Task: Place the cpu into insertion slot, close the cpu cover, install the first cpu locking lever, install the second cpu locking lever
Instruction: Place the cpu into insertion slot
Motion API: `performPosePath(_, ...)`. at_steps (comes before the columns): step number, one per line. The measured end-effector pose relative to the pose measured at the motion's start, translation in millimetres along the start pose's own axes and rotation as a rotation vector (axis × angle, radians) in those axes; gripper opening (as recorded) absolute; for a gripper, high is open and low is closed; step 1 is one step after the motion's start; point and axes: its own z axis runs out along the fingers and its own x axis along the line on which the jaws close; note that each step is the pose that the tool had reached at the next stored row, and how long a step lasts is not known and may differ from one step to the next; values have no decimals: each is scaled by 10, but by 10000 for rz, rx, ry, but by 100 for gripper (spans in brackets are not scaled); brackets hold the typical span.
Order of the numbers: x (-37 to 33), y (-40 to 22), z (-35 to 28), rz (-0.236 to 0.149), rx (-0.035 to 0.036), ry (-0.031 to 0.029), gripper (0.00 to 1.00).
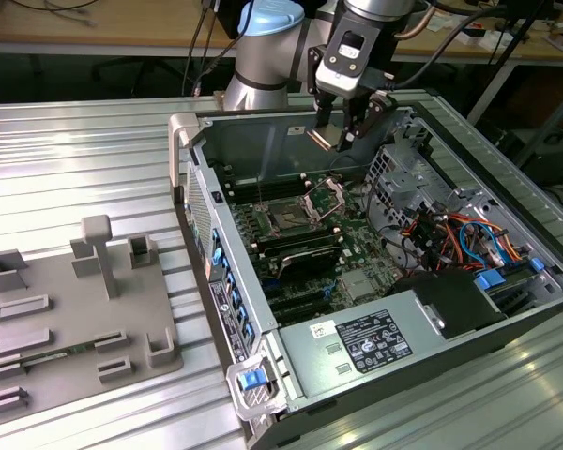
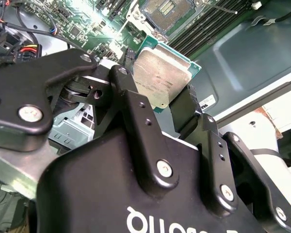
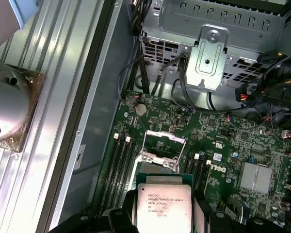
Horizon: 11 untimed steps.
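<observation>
Print-topped cpu (image 3: 163,206) in claw (image 3: 163,221), over motherboard (image 3: 223,141)

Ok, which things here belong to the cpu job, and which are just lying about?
Job: cpu, gripped in the pincer above the motherboard; open cpu cover; empty cpu socket.
Lying about: grey parts holder on the exterior view's left; power supply; drive cage; orange and blue cables.
</observation>
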Motion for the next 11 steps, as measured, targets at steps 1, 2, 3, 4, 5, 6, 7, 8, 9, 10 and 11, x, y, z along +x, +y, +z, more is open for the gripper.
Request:
performPosePath(1, 0, -1, 0, 67, -2, -5, 55)
performPosePath(2, 0, -2, 0, 111, -3, -9, 55)
performPosePath(3, 1, -3, 0, 151, -3, -13, 55)
performPosePath(4, 1, -5, 0, 233, -5, -21, 55)
performPosePath(5, 1, -6, 0, 296, -6, -27, 55)
performPosePath(6, 2, -8, 1, 368, -8, -33, 55)
performPosePath(7, 2, -9, 1, 409, -8, -36, 55)
performPosePath(8, 3, -10, 1, 454, -9, -40, 55)
performPosePath(9, 3, -11, 1, 514, -10, -46, 55)
performPosePath(10, 3, -12, 1, 562, -11, -50, 55)
performPosePath(11, 4, -14, 1, 645, -13, -58, 55)
